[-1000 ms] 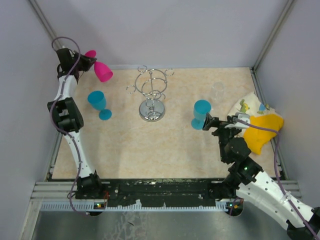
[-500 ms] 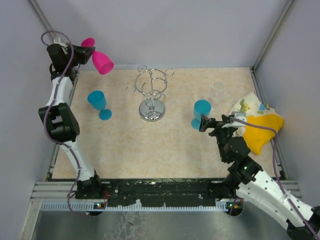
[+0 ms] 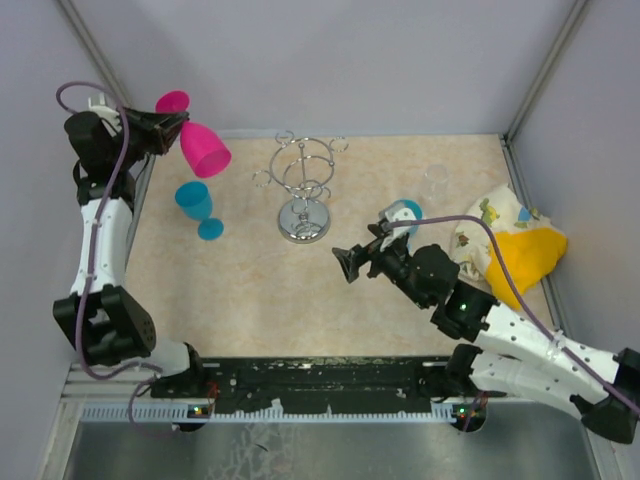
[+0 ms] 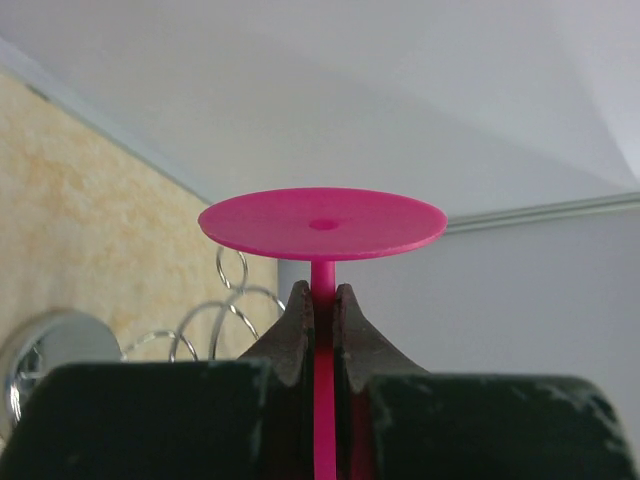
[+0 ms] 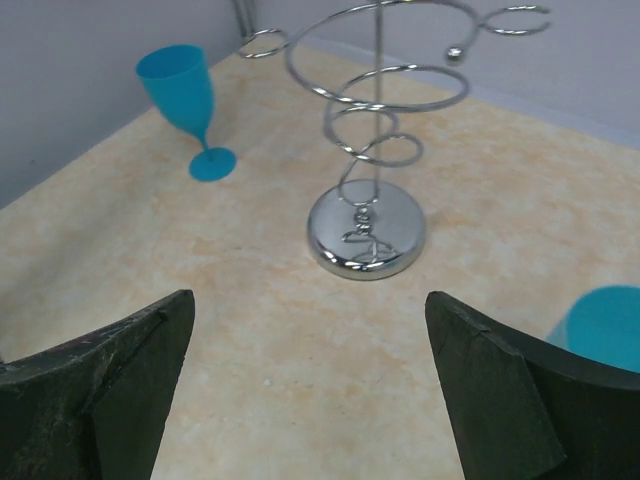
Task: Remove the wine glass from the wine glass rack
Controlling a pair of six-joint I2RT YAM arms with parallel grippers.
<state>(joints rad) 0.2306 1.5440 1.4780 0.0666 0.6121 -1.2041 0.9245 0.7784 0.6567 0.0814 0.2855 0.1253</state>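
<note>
Two grippers visible. Lower centre of top view: right gripper, fingers spread wide, hovering over beige table. Just behind it, teal plastic goblet, partly hidden by arm. Crumpled yellow-and-white cloth at right edge. Mid-frame: silvery wire wine glass rack, upright on round base. Second teal goblet upright left of rack. Upper left: left gripper pinching stem of pink plastic wine glass, tilted, well apart from rack.
</note>
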